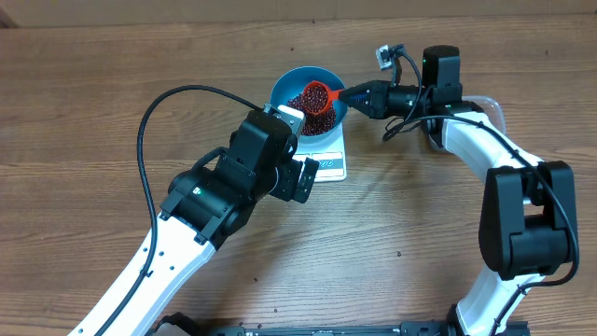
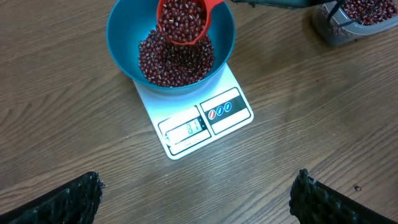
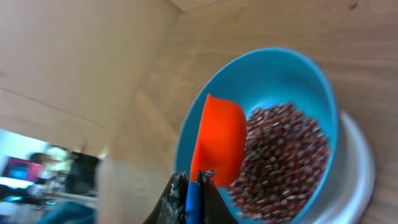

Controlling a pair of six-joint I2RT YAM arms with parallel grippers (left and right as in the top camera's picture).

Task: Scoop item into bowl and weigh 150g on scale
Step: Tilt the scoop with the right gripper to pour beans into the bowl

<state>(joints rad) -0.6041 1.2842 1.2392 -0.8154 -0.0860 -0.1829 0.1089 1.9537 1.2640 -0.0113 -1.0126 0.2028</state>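
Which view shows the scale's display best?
The left wrist view: the scale shows its whole display. Overhead, the left arm hides part of it. The right wrist view shows only its white edge.

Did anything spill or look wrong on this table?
Nothing much stands out. Beans lie inside the bowl, which sits on the scale, and the right pincer holds the scoop over it. A stray bean or two shows on the table.

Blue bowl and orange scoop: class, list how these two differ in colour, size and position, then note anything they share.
The bowl is sky blue; the scoop is orange-red. The bowl is much wider than the scoop. The bowl rests on the scale; the scoop hangs over it, held by the right gripper. Both hold dark red beans.
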